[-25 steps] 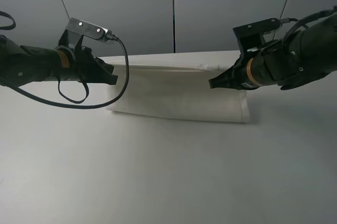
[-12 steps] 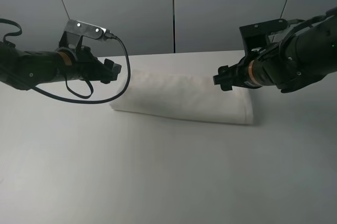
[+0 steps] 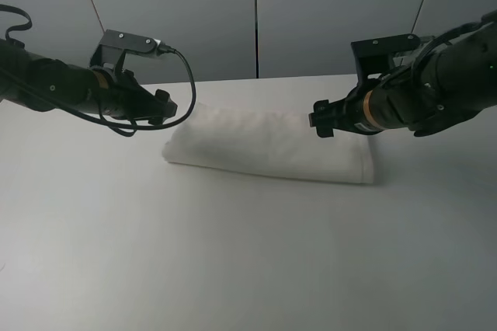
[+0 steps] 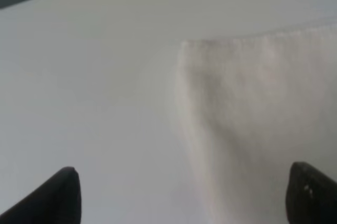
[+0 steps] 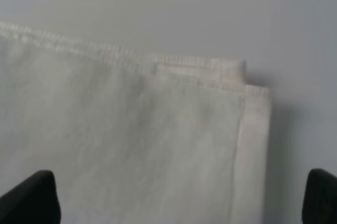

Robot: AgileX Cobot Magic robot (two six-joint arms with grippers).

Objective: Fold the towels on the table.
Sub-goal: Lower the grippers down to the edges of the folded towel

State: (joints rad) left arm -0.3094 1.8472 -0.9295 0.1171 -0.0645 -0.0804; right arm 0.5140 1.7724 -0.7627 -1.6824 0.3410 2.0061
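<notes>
Both arms have dropped away from the white terry-cloth towel (image 3: 268,144), which a second ago hung stretched between them as a raised sheet and now lies released on the smooth white desk (image 3: 233,261). Half a second ago it was already down. Since then the left arm has sunk a little lower and the right one has edged slightly toward the middle.

From the high camera the towel is a long folded band lying across the far half of the desk, its right end squared off and its left end softer and rounded. The left fingers (image 3: 161,106) hover just beside the towel's left end, and the right fingers (image 3: 321,120) hover over its right part; neither pair touches the cloth.

On the left wrist camera the left fingers (image 4: 60,197) are spread wide with nothing between them, and the towel's (image 4: 253,103) rounded corner lies on the desk (image 4: 89,77) beyond them.

On the right wrist camera the right fingers (image 5: 31,197) are likewise wide apart and empty. Beyond them the towel (image 5: 131,145) shows stacked, hemmed edges at its corner, the layers slightly offset, with bare desk (image 5: 158,8) past it.

A black cable (image 3: 192,94) loops from the left arm near the towel's left end.
</notes>
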